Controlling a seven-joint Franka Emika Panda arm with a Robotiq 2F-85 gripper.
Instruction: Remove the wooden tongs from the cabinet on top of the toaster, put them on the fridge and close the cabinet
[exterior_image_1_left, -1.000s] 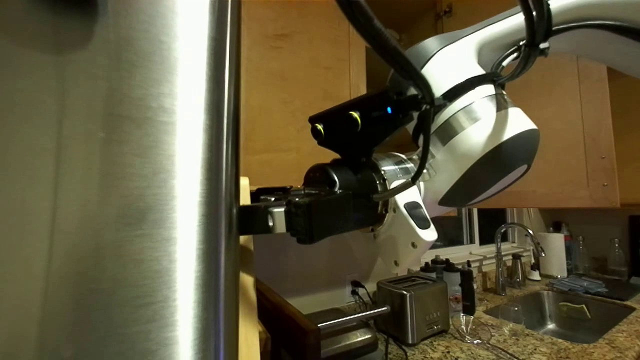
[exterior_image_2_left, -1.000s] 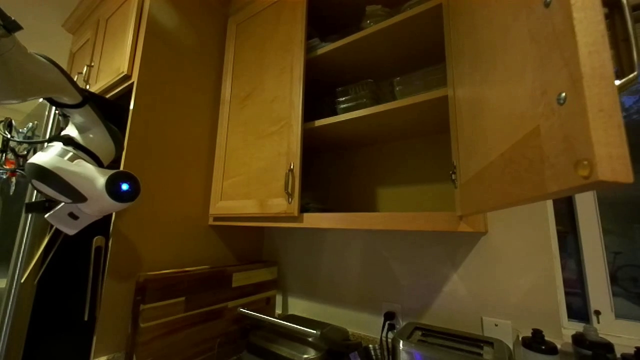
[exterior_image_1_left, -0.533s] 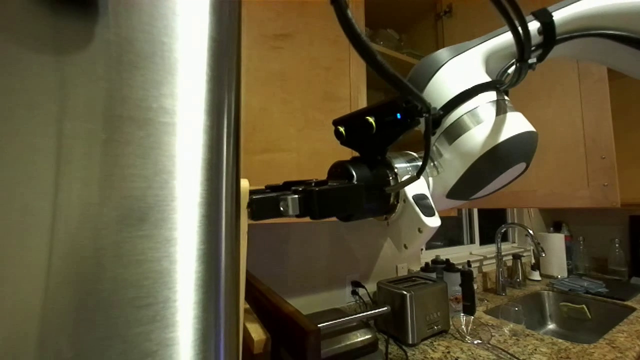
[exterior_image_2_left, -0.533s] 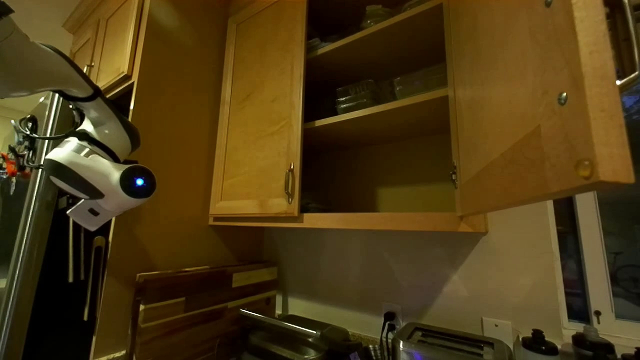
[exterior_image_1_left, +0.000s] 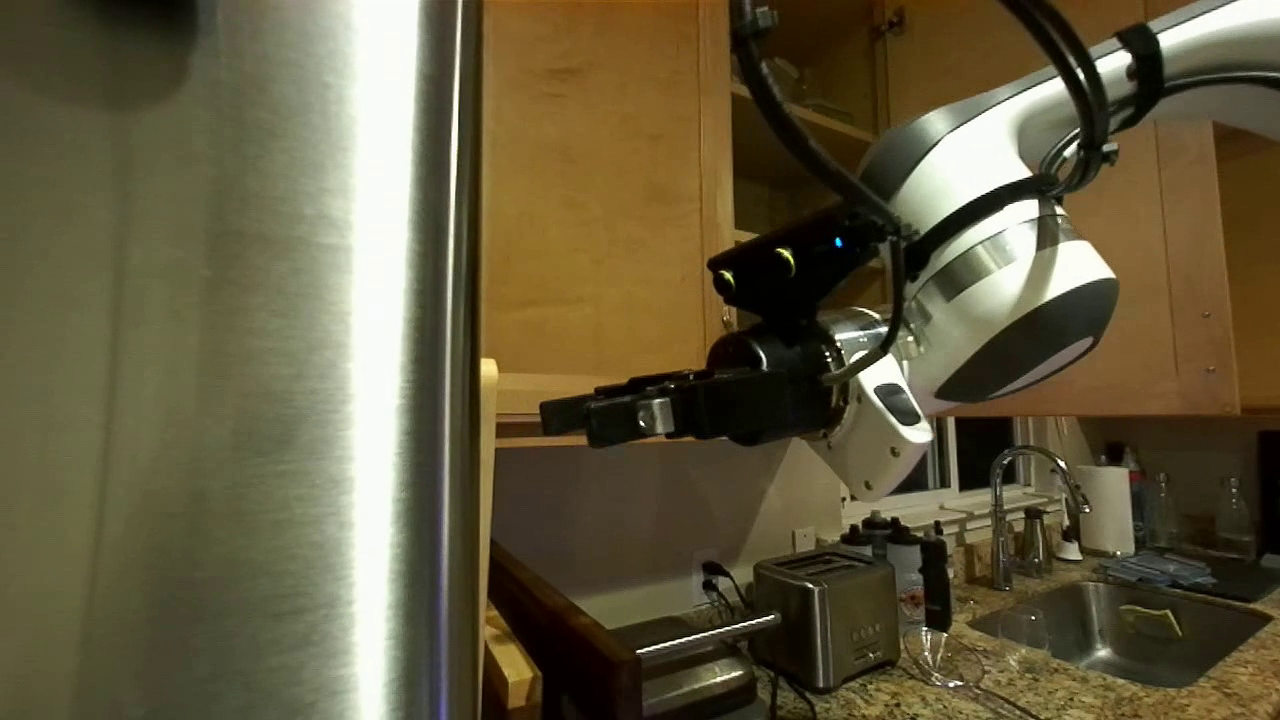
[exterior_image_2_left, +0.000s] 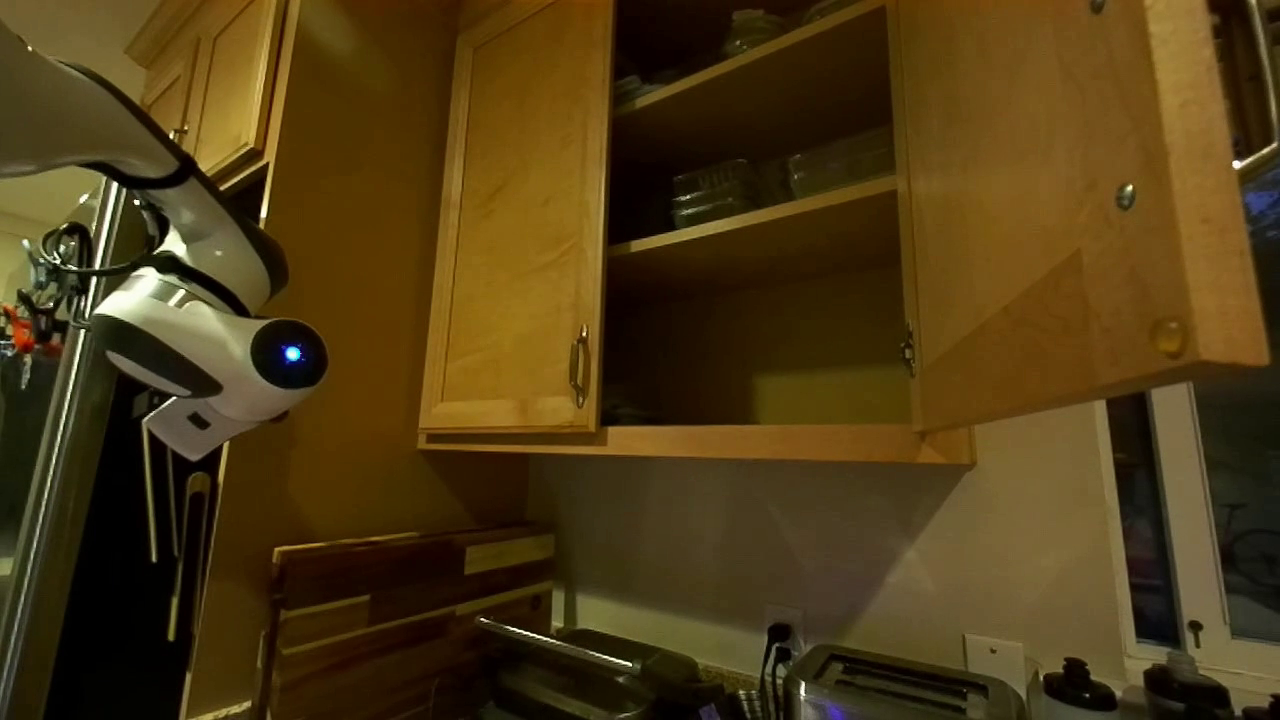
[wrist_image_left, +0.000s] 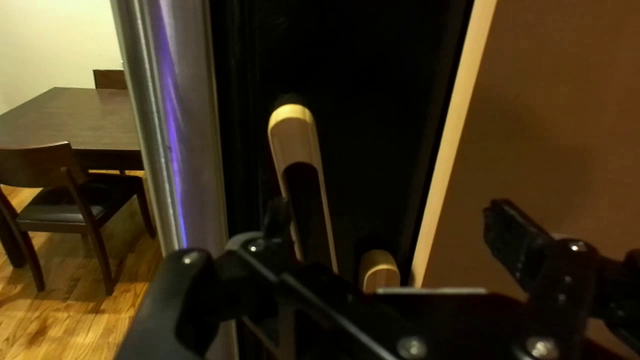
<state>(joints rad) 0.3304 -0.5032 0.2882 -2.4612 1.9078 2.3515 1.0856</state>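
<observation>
- Gripper (wrist_image_left: 386, 215): the fingers (wrist_image_left: 520, 245) stand wide apart in the wrist view.
- Gripper position: in an exterior view, the fingers point toward the fridge (exterior_image_1_left: 250, 380), roughly level. A gap shows between the fingertips and the fridge's steel edge (exterior_image_1_left: 455, 400).
- Wooden tongs (wrist_image_left: 292, 132): located beside the fridge's steel edge, near upright, rounded end uppermost, legs pointing down. In the wrist view they appear in front of a black surface (wrist_image_left: 370, 100), between the steel edge and a light wooden panel edge (wrist_image_left: 453, 140). Gripper parts cover the lower legs. The means of support is not visible.
- Second wooden piece (wrist_image_left: 380, 272): lower than the tongs and to their right in the wrist view; only its rounded end shows there.
- Cabinet (exterior_image_2_left: 760, 443): in an exterior view, the right-hand door (exterior_image_2_left: 1030, 200) stands open and the left-hand door (exterior_image_2_left: 525, 230) is closed. Clear containers (exterior_image_2_left: 710, 205) rest on a shelf (exterior_image_2_left: 780, 210).
- Toaster (exterior_image_1_left: 825, 620): on the granite counter (exterior_image_1_left: 1080, 700), below the cabinet, near an appliance (exterior_image_1_left: 700, 690) with a bar handle (exterior_image_1_left: 710, 638). Bottles (exterior_image_1_left: 905, 590) stand just beyond the toaster.
</observation>
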